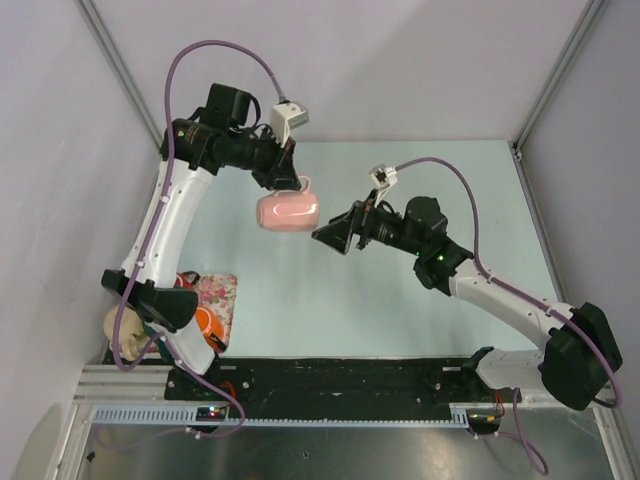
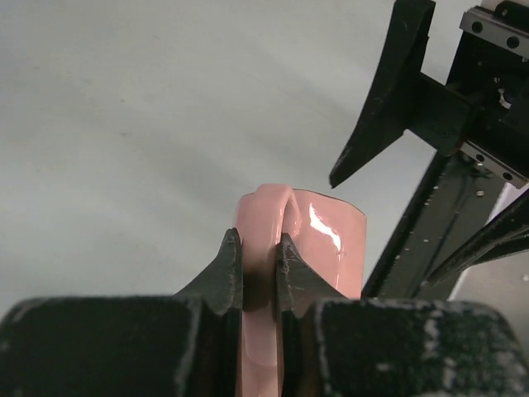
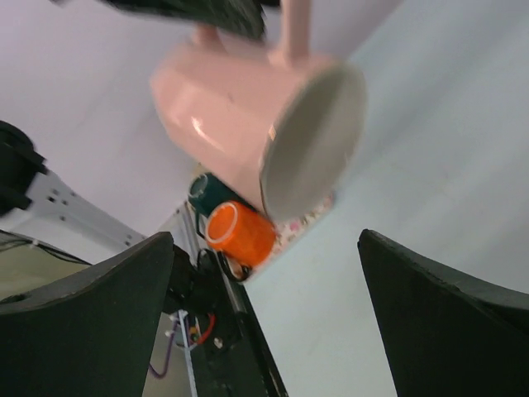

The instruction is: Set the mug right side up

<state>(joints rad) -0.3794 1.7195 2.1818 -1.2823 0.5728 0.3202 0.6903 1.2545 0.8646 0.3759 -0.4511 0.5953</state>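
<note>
A pink mug [image 1: 287,211] hangs on its side above the table, held by its handle. My left gripper [image 1: 291,180] is shut on the handle [image 2: 266,217]; the mug body [image 2: 331,248] shows just beyond the fingers. In the right wrist view the mug [image 3: 240,116] fills the upper middle, its open mouth [image 3: 314,141] facing the camera. My right gripper [image 1: 338,236] is open and empty, just right of the mug, its fingers apart from it; its fingers [image 2: 376,107] show in the left wrist view.
At the near left, by the left arm's base, a floral cloth [image 1: 216,298] holds an orange cup [image 1: 205,322] and other items; the orange cup [image 3: 240,233] and a dark green cup [image 3: 208,194] show in the right wrist view. Side walls enclose the pale green table [image 1: 420,310].
</note>
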